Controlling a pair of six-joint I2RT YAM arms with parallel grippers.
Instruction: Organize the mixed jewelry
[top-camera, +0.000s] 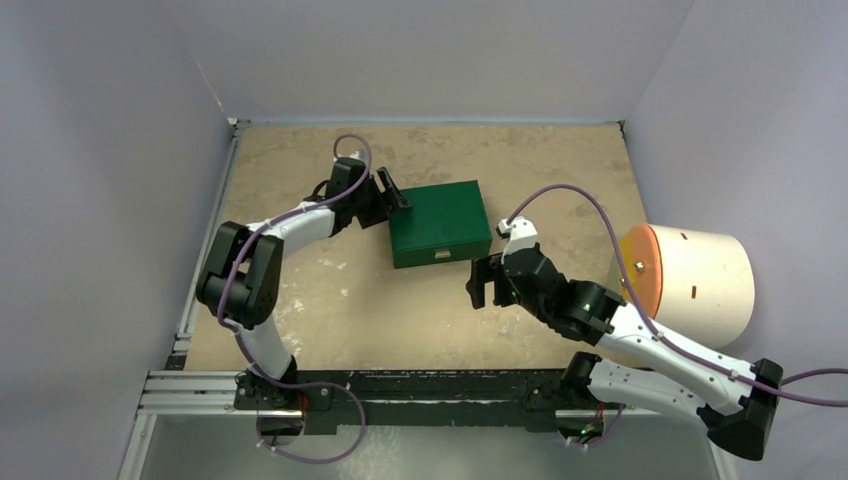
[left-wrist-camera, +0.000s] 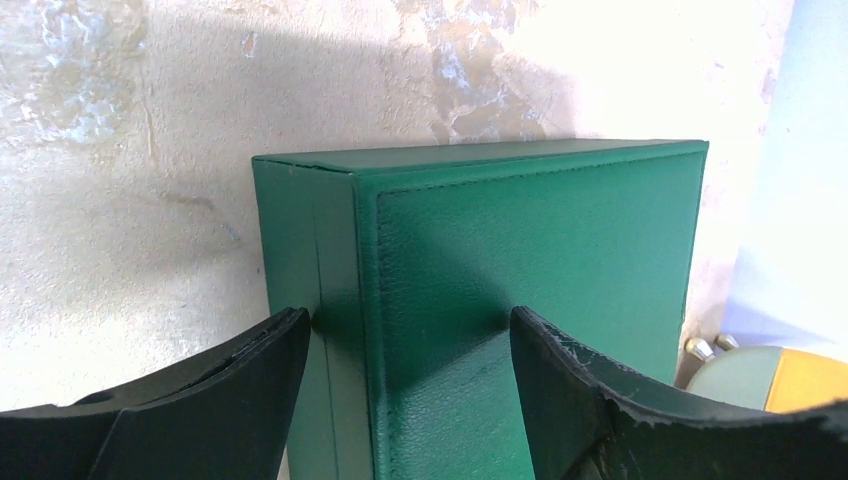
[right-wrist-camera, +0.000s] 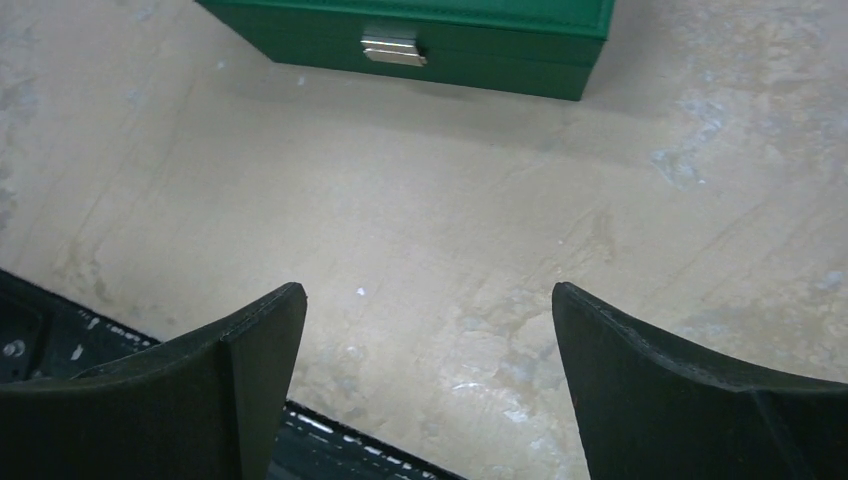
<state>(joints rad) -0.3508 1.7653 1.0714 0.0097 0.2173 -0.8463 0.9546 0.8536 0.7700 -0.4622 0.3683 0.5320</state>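
A closed green box (top-camera: 439, 222) with a small silver clasp (top-camera: 441, 254) on its near side sits mid-table. My left gripper (top-camera: 392, 195) is open at the box's left edge, one finger over the lid and one beside the left wall (left-wrist-camera: 340, 300). My right gripper (top-camera: 487, 282) is open and empty, well above bare table just right of the box's near corner. The box's clasp side shows at the top of the right wrist view (right-wrist-camera: 420, 40). No jewelry pieces show in any view.
A white cylinder with an orange face (top-camera: 690, 283) lies at the table's right edge. A black rail (top-camera: 400, 385) runs along the near edge. Grey walls enclose the table.
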